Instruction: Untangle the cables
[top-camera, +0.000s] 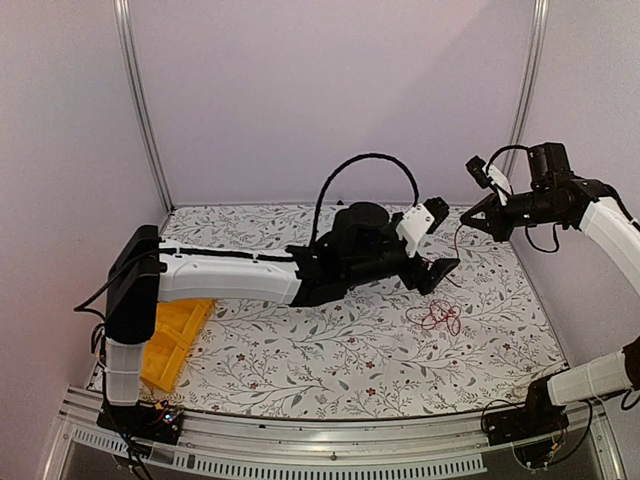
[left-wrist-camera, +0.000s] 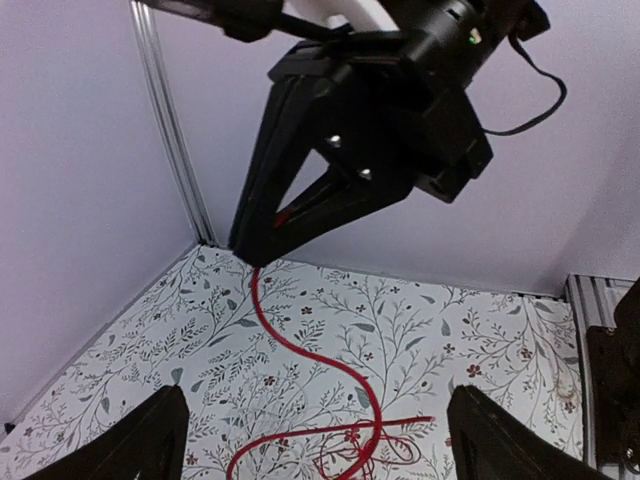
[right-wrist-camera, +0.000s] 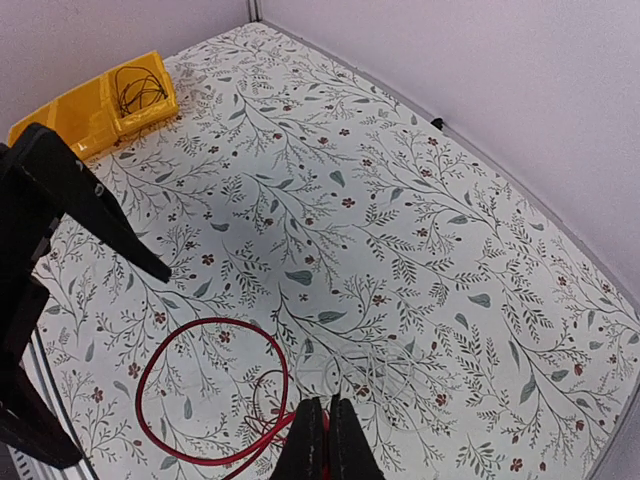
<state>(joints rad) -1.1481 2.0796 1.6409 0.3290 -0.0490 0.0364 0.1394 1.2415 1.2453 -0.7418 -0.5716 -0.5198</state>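
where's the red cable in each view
Top external: red cable bunched right of centre, one strand rising toward the right arm.
Left wrist: red cable snakes from upper left to bottom centre.
Right wrist: red cable loops at lower left.
Shared landmark: right claw, pinching it.

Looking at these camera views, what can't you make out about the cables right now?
- Red cable: the tangle is too small in the top view to trace crossings, and the bottom edge cuts it off in the left wrist view.
- Yellow bin: partly behind the left arm in the top view. The dark wires inside are too thin to count in the right wrist view.
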